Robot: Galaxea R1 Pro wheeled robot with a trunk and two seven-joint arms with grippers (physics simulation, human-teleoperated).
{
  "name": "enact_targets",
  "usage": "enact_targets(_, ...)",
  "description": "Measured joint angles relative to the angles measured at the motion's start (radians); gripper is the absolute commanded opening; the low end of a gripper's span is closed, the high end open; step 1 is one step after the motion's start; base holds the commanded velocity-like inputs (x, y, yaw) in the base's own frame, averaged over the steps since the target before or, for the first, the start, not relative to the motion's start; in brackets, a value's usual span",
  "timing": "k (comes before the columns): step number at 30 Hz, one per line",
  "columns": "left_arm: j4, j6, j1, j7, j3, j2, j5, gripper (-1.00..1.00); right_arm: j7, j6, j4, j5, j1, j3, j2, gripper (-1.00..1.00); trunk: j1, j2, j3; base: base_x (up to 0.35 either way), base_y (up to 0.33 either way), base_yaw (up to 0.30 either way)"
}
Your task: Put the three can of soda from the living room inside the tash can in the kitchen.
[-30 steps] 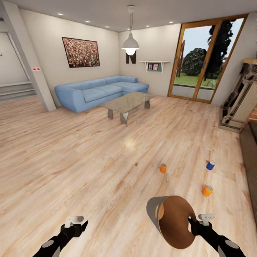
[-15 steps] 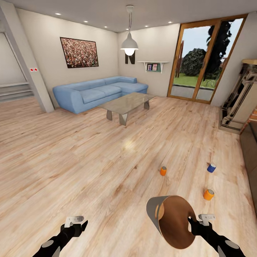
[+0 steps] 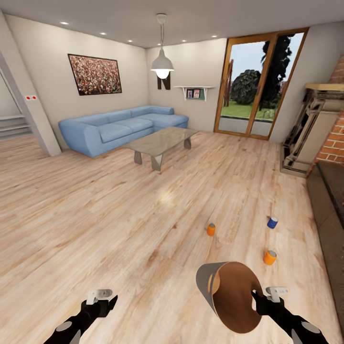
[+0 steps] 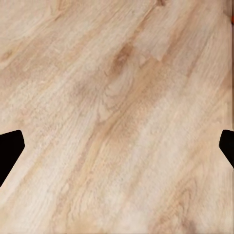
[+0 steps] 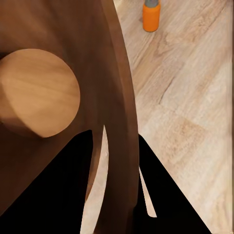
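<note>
The bin [image 3: 234, 296] hangs tipped on its side in the right tool [image 3: 260, 298], its coppery inside turned toward the camera and its mouth facing the robot. In the right wrist view the two dark fingers [image 5: 161, 195] sit one on each side of the bin's wall [image 5: 117, 122] at the rim, so the tool is clamped on the bin. Gripped by one edge like this, the bin would naturally swing sideways, which likely explains the tilt.

All three cans stand upright on the plank floor [image 3: 119, 229] ahead of the robot, well apart from each other: an orange can [image 3: 210, 230] ahead, slightly left of the bin, a blue can [image 3: 272, 222] farther right, and a second orange can [image 3: 270, 257] nearest the right tool. None is in the bin yet. Carrying the bin to the cans probably saves separate trips to the kitchen.

The left tool [image 3: 102, 301] hangs low over bare floor with its fingers spread and nothing between them, free to pick up a can.

Beyond lie a low glass-topped table [image 3: 160, 143], a blue sofa [image 3: 114, 126], glass doors [image 3: 253, 81] and a brick fireplace [image 3: 329, 138] at the right.
</note>
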Motion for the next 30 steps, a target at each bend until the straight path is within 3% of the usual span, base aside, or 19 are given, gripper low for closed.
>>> enact_targets(16,0.0,0.0,0.0,-0.001,-0.001,0.0,-0.001,1.0,0.0,0.003,0.002,-0.001,0.0,-0.004,-0.001,-1.0,0.0,0.0,0.019,0.0,0.0,-0.135)
enact_targets(18,0.0,0.0,0.0,-0.001,-0.001,0.0,-0.002,1.0,0.001,0.004,0.003,-0.003,0.0,-0.02,-0.001,-1.0,0.0,0.0,0.019,0.0,0.0,-0.084)
enact_targets(22,0.0,0.0,0.0,-0.001,-0.001,0.0,-0.001,1.0,0.005,0.006,0.006,-0.003,0.0,-0.09,-0.001,-1.0,0.0,0.0,0.019,0.005,0.0,-0.175)
enact_targets(30,0.0,0.0,0.0,-0.001,-0.002,0.0,-0.002,1.0,0.007,0.006,0.009,-0.001,0.0,-0.11,-0.001,-1.0,0.0,0.0,0.018,0.077,0.015,-0.227)
